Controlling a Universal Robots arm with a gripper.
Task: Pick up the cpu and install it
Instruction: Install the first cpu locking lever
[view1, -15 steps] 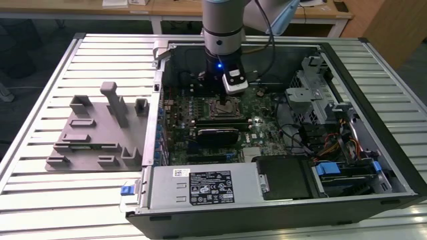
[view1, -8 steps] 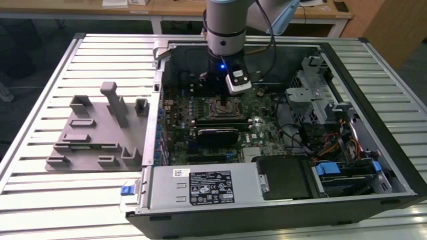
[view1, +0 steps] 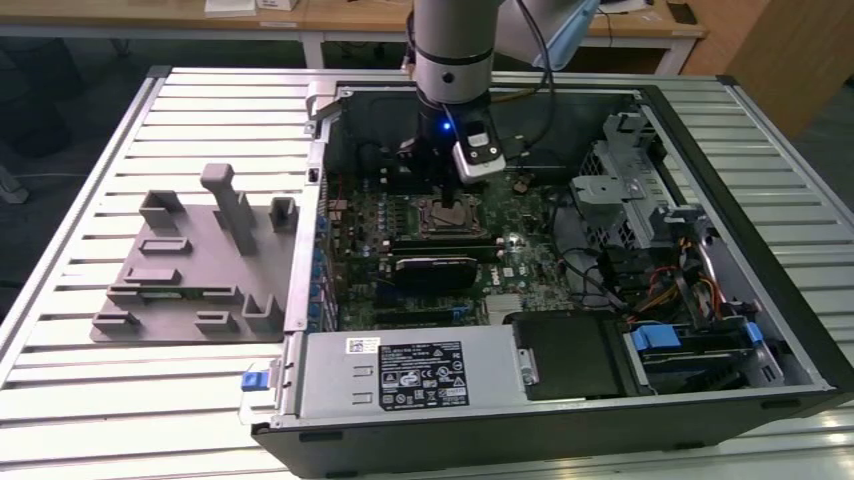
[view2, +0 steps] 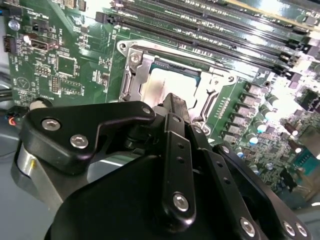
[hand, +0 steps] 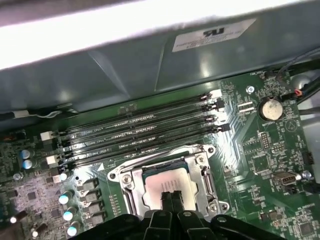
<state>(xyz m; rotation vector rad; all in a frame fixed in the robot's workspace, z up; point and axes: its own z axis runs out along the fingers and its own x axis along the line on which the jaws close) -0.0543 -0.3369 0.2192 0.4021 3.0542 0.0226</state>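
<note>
Cpu (hand: 167, 185): flat square, pale matte metal top, seated in steel-framed socket (hand: 202, 172). Black gripper (hand: 171, 198) directly above, fingers pressed together, empty.

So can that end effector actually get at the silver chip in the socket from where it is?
Probably yes. The end effector hangs right over the cpu, which lies in the socket frame on the motherboard. In both wrist views nothing lies between them, and the frame leaves the chip's top uncovered.
</note>
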